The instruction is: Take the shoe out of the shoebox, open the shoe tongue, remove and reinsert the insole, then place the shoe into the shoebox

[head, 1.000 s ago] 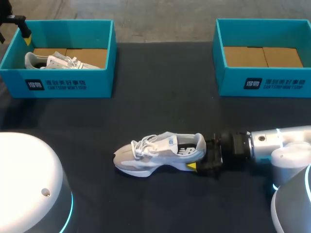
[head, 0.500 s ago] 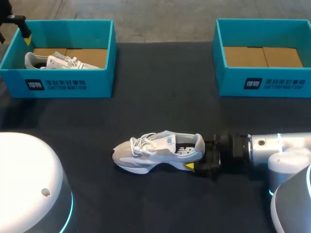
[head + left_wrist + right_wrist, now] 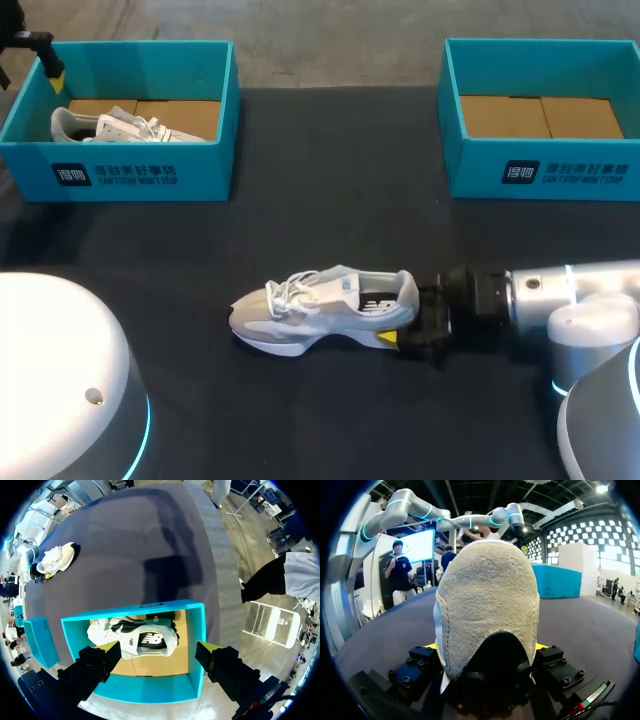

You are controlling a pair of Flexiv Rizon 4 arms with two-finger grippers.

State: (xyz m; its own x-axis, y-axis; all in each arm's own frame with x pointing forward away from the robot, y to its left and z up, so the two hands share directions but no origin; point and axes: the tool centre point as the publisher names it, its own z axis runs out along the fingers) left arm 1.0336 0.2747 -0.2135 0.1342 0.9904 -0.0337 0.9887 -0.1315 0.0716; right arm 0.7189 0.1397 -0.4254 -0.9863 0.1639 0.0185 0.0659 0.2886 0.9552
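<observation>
On the dark counter stand two teal shoeboxes. The right shoebox holds nothing and the left shoebox a second sneaker. My grey sneaker is out, upright mid-counter. I judge tongue, insole and return are all yet to do. My right gripper pinches its heel from both sides. My left gripper hangs over the left shoebox, spread wide, empty.
</observation>
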